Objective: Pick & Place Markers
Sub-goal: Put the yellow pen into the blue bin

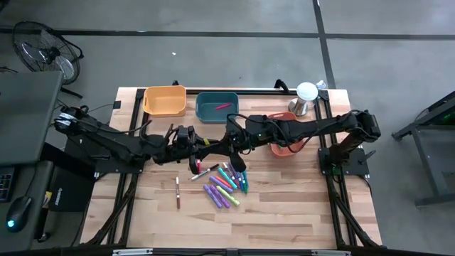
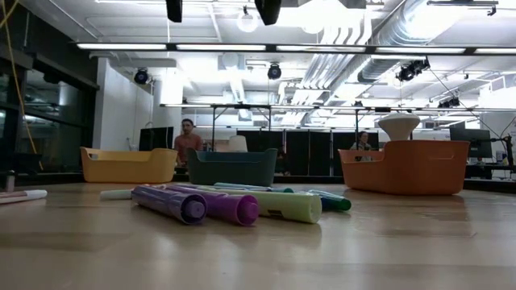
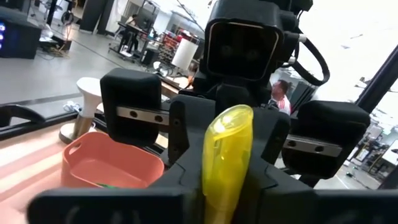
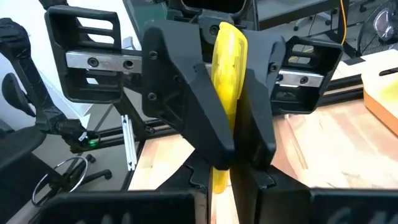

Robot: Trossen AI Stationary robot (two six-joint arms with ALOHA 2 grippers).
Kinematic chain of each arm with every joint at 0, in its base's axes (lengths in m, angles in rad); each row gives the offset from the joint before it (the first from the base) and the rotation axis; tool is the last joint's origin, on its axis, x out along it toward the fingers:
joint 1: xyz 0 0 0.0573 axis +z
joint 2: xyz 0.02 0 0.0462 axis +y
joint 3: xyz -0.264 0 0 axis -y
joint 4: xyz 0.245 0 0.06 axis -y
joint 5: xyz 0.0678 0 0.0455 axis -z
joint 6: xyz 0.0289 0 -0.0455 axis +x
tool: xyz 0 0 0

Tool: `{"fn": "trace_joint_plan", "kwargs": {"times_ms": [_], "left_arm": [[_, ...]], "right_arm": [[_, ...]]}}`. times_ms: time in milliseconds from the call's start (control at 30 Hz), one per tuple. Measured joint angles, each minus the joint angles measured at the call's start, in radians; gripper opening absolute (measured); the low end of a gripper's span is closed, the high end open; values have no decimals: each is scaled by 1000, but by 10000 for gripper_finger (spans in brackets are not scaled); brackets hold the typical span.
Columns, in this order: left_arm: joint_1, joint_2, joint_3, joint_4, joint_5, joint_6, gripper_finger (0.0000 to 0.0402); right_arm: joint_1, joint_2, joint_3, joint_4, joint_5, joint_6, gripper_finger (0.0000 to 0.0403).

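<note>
High view: both arms meet over the middle of the table [image 1: 284, 213], the left gripper [image 1: 201, 151] coming from the frame's left and the right gripper [image 1: 226, 144] from the frame's right, nose to nose above the loose markers [image 1: 226, 186].

Both wrist views show one yellow marker [image 4: 226, 68] shared between them. In the right wrist view its long axis stands nearly upright in the frame, its lower part clenched between that arm's own fingers [image 4: 186, 99] and its upper end reaching into the facing gripper. In the left wrist view the yellow marker [image 3: 227, 155] again runs up the frame's centre, rounded end toward the top, gripped between the left arm's fingers. So both sets of jaws are clamped on the same yellow marker.

On the tabletop the remaining markers lie fanned, mostly slanting from upper left to lower right; one brown marker [image 1: 177, 193] lies apart at their left, upright in the frame. A pink marker [image 1: 223, 107] lies in the teal bin [image 1: 217, 105].
</note>
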State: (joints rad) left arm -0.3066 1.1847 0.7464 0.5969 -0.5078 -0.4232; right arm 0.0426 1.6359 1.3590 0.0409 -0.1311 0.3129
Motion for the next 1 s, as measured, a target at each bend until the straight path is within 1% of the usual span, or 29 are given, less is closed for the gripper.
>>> {"fn": "trace_joint_plan", "kwargs": {"times_ms": [67, 667, 800, 1000], "left_arm": [[0, 0, 0, -2, 1, 5, 33], [0, 0, 0, -1, 17, 45, 33], [-1, 0, -1, -6, 23, 50, 33], [-2, 0, -1, -2, 30, 49, 33]], "right_arm": [[-2, -1, 0, -1, -3, 3, 24], [-2, -6, 2, -25, 6, 16, 43], [-3, -9, 2, -43, -10, 29, 67], [-5, -9, 2, -47, -34, 30, 128]]}}
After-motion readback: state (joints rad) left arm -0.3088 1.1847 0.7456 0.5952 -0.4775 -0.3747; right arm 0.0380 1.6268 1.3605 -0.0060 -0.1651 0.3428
